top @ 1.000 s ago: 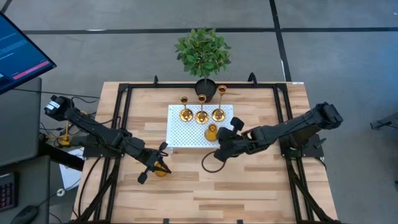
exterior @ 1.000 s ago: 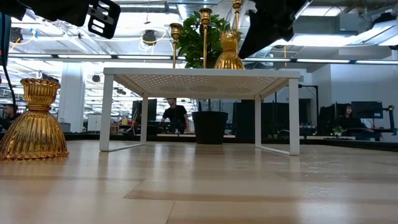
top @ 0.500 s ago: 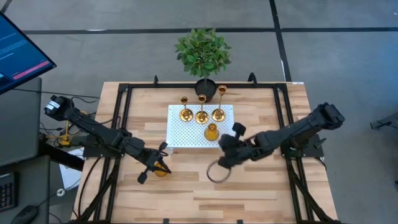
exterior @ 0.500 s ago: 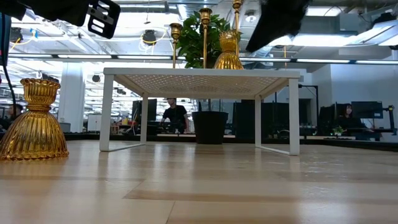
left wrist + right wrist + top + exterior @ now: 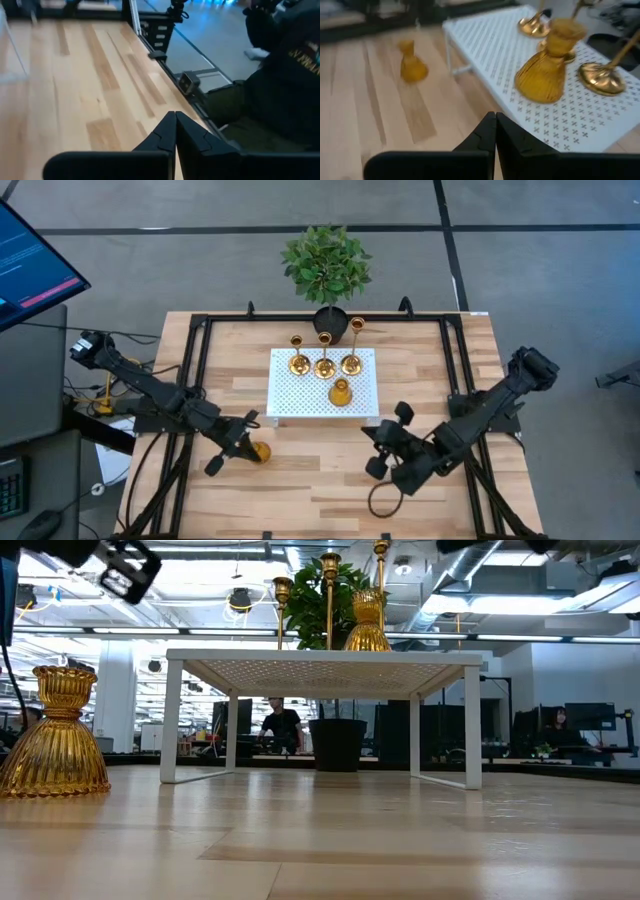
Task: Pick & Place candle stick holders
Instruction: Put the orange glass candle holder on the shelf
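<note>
A pale wooden plank desk [image 5: 300, 480] framed by black metal rails carries a white perforated metal tray [image 5: 300, 395] standing on four thin legs like a low shelf. On the tray stand three tall, slim-stemmed shiny gold candle stick holders [image 5: 324, 352] with round bases and small cup tops, lined up in a row along its far edge. Nearer the front of the tray stands a short, bulbous, ribbed gold candle stick holder [image 5: 340, 392], flaring to a wide skirt-like base. A second short ribbed gold holder [image 5: 260, 451] stands upright on the bare wood, off the tray's front left corner. The left gripper [image 5: 228, 448] hangs just beside this holder, raised above it in the low view, its two dark fingers pressed together with nothing between them. The right gripper [image 5: 388, 452] sits over the desk's front right area, close to the tray's front right corner, fingers likewise closed on nothing. A leafy green plant in a black pot [image 5: 327, 275] stands just behind the tray at the desk's far edge.
</note>
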Tool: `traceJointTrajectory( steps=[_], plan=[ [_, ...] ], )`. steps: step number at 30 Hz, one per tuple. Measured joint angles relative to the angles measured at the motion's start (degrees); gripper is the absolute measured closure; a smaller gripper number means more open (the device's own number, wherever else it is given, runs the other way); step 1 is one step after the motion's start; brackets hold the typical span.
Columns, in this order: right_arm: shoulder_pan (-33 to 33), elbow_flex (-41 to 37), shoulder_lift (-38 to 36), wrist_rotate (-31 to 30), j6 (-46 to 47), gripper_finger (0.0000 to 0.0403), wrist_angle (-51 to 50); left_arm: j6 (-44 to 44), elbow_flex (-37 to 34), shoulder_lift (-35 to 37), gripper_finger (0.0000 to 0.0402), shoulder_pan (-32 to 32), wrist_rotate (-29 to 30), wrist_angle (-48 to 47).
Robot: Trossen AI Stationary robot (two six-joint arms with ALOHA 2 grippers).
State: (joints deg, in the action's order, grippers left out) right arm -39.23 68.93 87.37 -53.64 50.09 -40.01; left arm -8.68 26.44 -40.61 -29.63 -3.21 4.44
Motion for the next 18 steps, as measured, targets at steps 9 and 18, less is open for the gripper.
traceJointTrajectory(
  steps=[9,18],
  plan=[
    [-5.22,0.0,0.0,-6.77,7.38,0.0403,2.43,-18.68,0.0,4.97,0.0398,-3.48,-0.12,-9.44],
    [-4.61,-0.01,0.05,-7.13,6.55,0.0403,3.43,-10.6,0.0,4.87,0.0393,-3.53,-10.81,-6.79]
  ],
)
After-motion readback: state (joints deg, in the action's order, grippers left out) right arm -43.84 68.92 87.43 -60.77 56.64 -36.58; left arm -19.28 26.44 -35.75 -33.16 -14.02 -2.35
